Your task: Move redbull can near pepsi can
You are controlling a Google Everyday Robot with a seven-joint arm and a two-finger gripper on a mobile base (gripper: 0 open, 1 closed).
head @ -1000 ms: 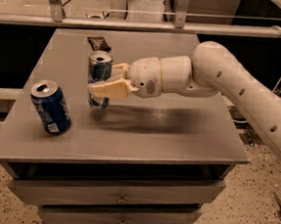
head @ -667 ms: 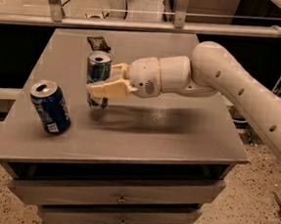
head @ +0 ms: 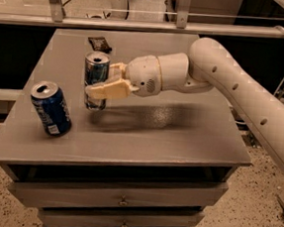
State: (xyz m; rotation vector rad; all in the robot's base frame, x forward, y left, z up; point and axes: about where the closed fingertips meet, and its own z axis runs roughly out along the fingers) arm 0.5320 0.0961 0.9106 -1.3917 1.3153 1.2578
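Note:
The redbull can [head: 96, 71], slim with blue and silver panels, stands upright at the middle left of the grey table [head: 145, 135]. My gripper [head: 104, 81] reaches in from the right and is shut on the redbull can, one cream finger [head: 109, 90] across its front. The pepsi can [head: 51, 108], wider and deep blue with a label patch, stands near the table's front left edge, a short way left and in front of the redbull can.
A small dark packet [head: 99, 44] lies at the back of the table. The table has drawers [head: 119, 200] below its front edge. A metal rail [head: 149, 25] runs behind it. My white arm [head: 233, 88] spans the right side.
The gripper still holds the redbull can. Can and gripper stay in much the same place, and the pepsi can has not moved.

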